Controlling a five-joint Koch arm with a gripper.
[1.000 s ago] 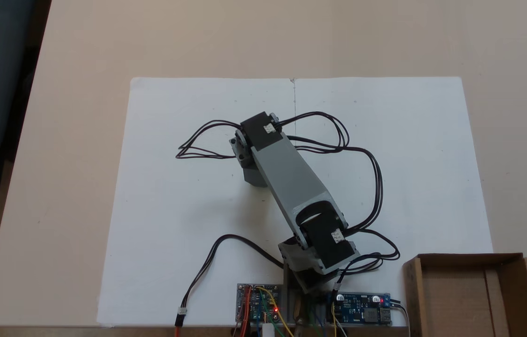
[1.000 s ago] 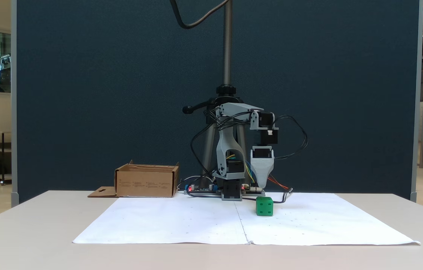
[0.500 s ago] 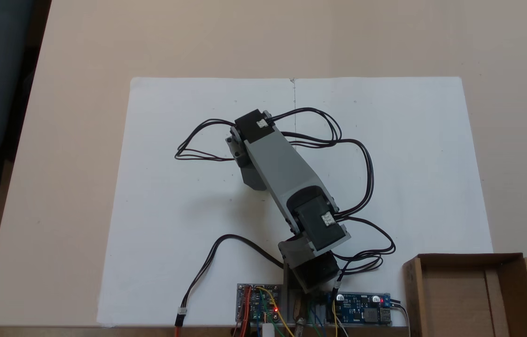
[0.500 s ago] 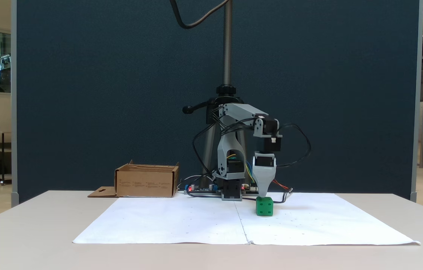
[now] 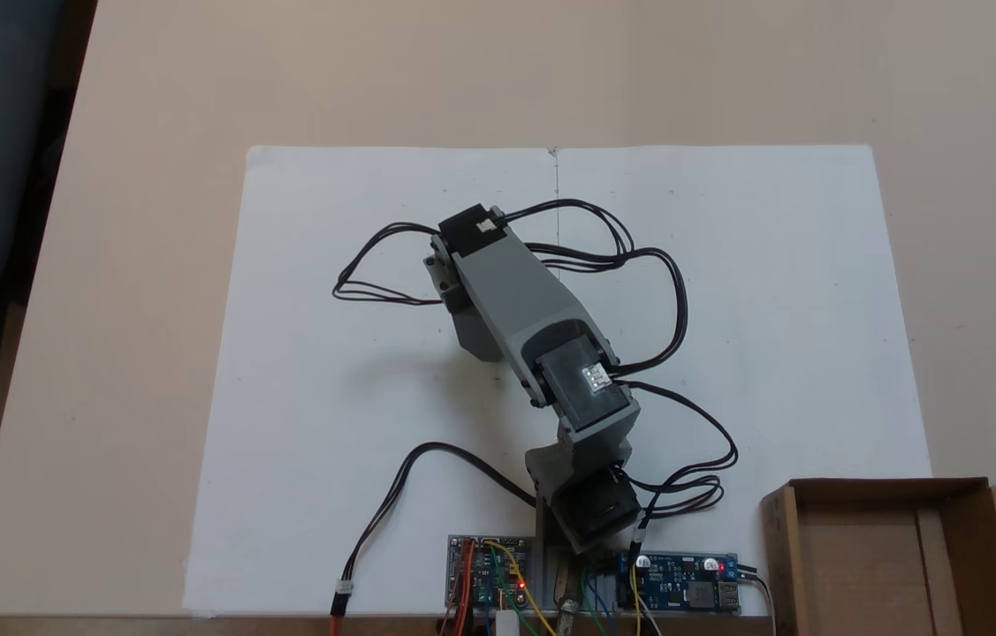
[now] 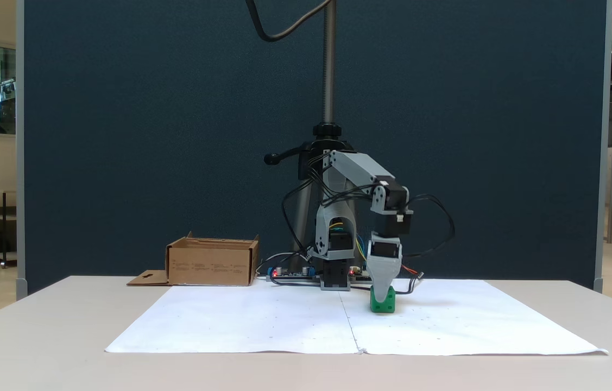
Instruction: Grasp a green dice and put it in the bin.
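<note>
1. Looking across the table [image 6: 39, 326], pale and broad, with a white sheet [image 6: 262, 326] spread over its middle; from above the sheet [image 5: 330, 397] fills the centre of the frame.
2. Arm [image 5: 520, 305] reaches diagonally toward upper left in the top-down view, its wrist bent straight down; from the side the arm [image 6: 360, 168] arcs over to right of centre.
3. Bin [image 6: 210, 266] sits at centre left in the side view, well apart from the action; from above it is the bin [image 5: 780, 548] at lower right, beside the circuit boards [image 5: 683, 592].
4. Gripper [image 6: 383, 290] points down, its tip overlapping the top of the dice [image 6: 387, 305], which rests on the sheet just right of centre.
5. Key relation: the dice lies between the jaws, with no sideways offset that I can see. A cube has no long axis to fuss over.
6. Jaws stand one behind the other, so I cannot tell whether they are spread or clamped.
</note>
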